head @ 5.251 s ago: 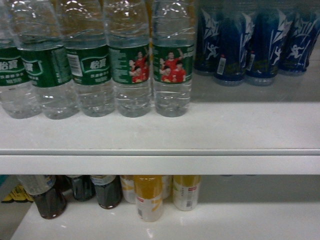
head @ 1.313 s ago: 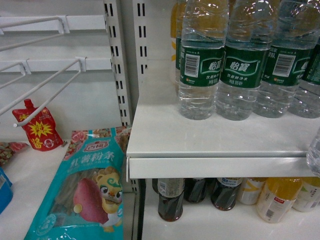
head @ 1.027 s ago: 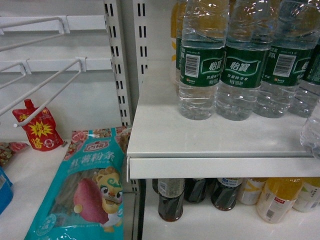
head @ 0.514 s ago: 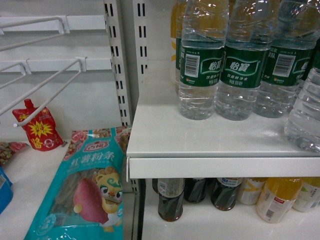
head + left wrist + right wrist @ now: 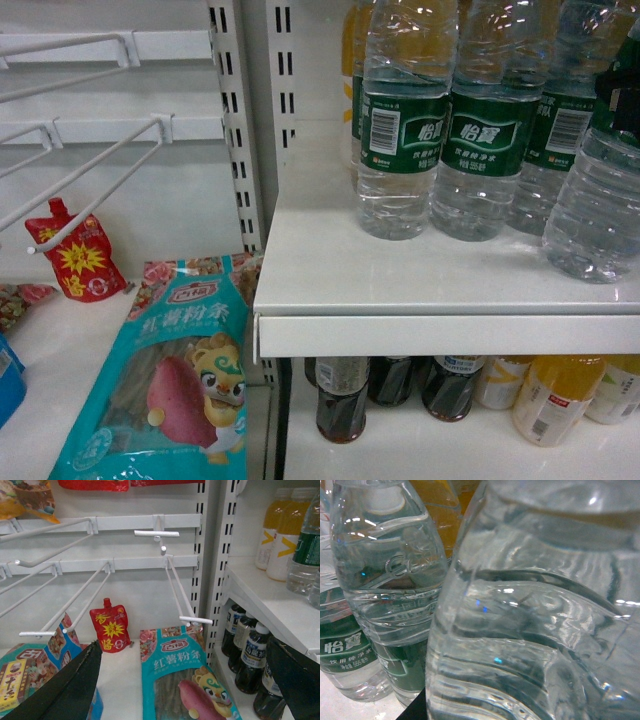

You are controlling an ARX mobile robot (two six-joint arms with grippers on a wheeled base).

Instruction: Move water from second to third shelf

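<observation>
Filling the right wrist view, the water (image 5: 535,630) is seen at point-blank range, a clear ribbed wall of plastic. In the head view that bottle (image 5: 597,205) is tilted at the shelf's (image 5: 420,290) right front, with the right gripper (image 5: 622,100) only a dark block at its label height; whether it is clamped cannot be told. A carry appears to be under way. A move to the third shelf is called for next, with the neighbours left unbumped. The left gripper (image 5: 185,695) is held wide apart and empty beside the rack. Behind, the standing bottles (image 5: 403,120) are marked 怡寶 on green, barcodes outward. Lower left, the teal packet (image 5: 175,385) can be read as 红薯粉条.
</observation>
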